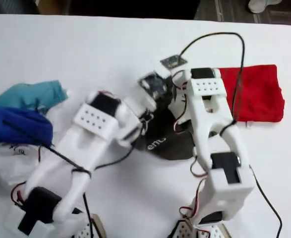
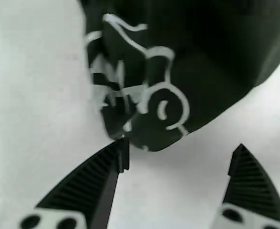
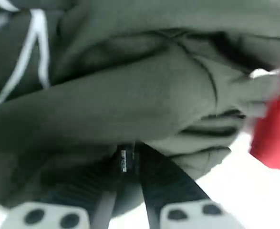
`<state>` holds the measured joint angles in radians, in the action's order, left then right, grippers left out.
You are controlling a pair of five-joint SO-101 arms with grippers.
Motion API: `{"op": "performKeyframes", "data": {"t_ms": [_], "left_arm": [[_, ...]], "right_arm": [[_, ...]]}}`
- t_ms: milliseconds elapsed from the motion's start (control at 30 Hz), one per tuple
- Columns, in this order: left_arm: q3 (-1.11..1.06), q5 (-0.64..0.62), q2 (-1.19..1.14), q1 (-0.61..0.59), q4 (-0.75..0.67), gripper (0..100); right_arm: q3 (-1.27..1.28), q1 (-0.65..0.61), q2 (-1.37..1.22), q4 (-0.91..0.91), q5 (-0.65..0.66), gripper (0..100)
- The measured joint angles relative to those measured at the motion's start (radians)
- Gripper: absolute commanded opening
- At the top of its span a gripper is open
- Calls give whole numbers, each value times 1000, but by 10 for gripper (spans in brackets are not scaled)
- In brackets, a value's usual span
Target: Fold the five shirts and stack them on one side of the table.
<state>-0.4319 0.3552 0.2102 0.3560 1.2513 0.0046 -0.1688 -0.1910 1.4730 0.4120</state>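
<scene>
Right wrist view: right hand [image 3: 129, 153] clamps the black shirt [image 3: 130, 95].

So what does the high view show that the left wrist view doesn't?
Only high: red shirt flat on one side; teal shirt, blue shirt and white shirt heaped on the other. Only left wrist: left gripper, open, one fingertip at the printed edge. Both: black shirt, table.

Folded shirt [image 1: 257, 94] lies right of middle shirt [image 1: 167, 141]; heap [image 1: 16, 124], seemingly shirts, left.
</scene>
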Motion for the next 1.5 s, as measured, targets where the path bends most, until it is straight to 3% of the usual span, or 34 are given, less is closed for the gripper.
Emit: {"op": "performKeyframes", "data": {"t_ms": [233, 533, 633, 833, 1000, 1100, 1233, 1500], "left_arm": [[-153, 0, -5, 12, -163, 71], [-115, 18, -17, -8, -144, 25], [-55, 43, -17, -104, -66, 25], [206, 126, -20, -431, 146, 26], [334, 212, -23, -605, 236, 33], [351, 249, -25, -678, 242, 126], [362, 285, -25, -694, 282, 291], [509, 190, -25, -678, 476, 272]], "right_arm": [[0, 5, 247, 91, 0, 21], [2, 250, 370, 133, 2, 21], [2, 308, 376, 167, 37, 21], [3, 327, 376, 172, 63, 33], [3, 238, 376, 150, 61, 195], [3, 147, 376, 121, 61, 284], [3, 15, 370, 38, 34, 293], [-127, -184, 63, -8, -78, 291]]}}
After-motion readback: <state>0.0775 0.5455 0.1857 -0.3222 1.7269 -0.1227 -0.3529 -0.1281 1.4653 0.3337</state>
